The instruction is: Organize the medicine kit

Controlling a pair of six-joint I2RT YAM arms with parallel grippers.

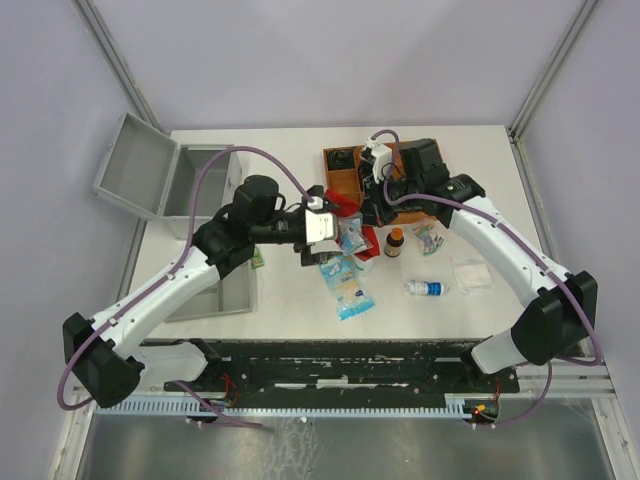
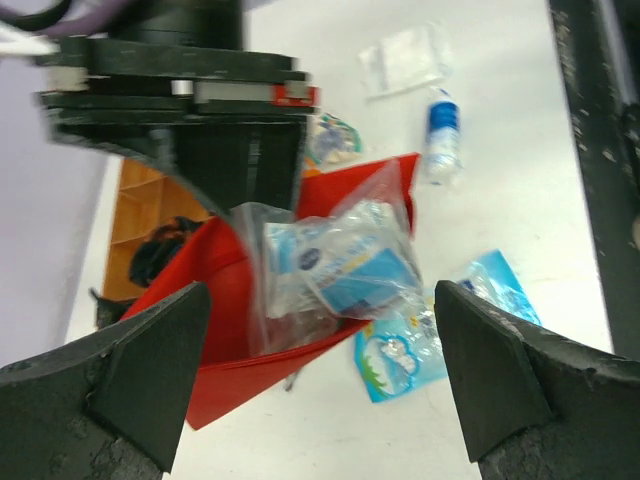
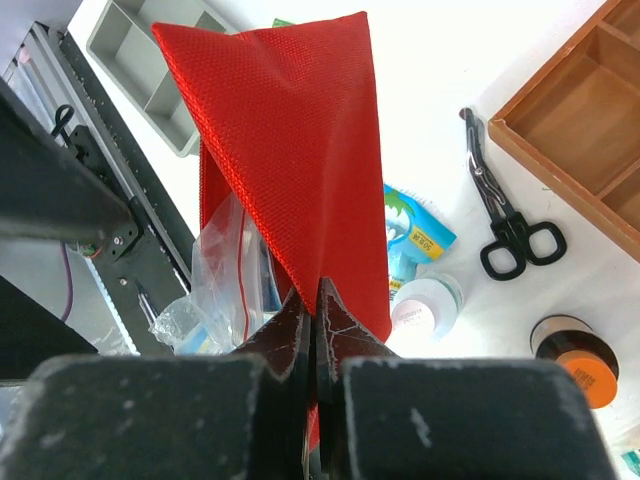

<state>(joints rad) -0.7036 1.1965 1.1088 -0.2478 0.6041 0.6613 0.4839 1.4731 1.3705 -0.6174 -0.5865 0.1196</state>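
The medicine kit [image 1: 190, 185] is a silver-grey metal case at the table's far left with its lid [image 1: 135, 165] standing open. My right gripper [image 3: 316, 300] is shut on the edge of a red fabric pouch [image 3: 300, 150] and holds it up over the table's middle [image 1: 345, 205]. A clear plastic bag [image 2: 340, 265] of blue-and-white packets sticks out of the pouch's mouth. My left gripper [image 2: 320, 300] is wide open just in front of that bag and touches nothing. In the top view it [image 1: 332, 240] is next to the pouch.
A brown wooden compartment tray [image 1: 345, 170] stands behind the pouch. A grey divided insert [image 1: 215, 295] lies under the left arm. On the table lie a blue packet [image 1: 347, 287], an amber bottle [image 1: 395, 241], a small blue-labelled bottle [image 1: 427, 288], a clear pouch [image 1: 470, 275], black scissors [image 3: 510, 215] and a white jar [image 3: 428, 305].
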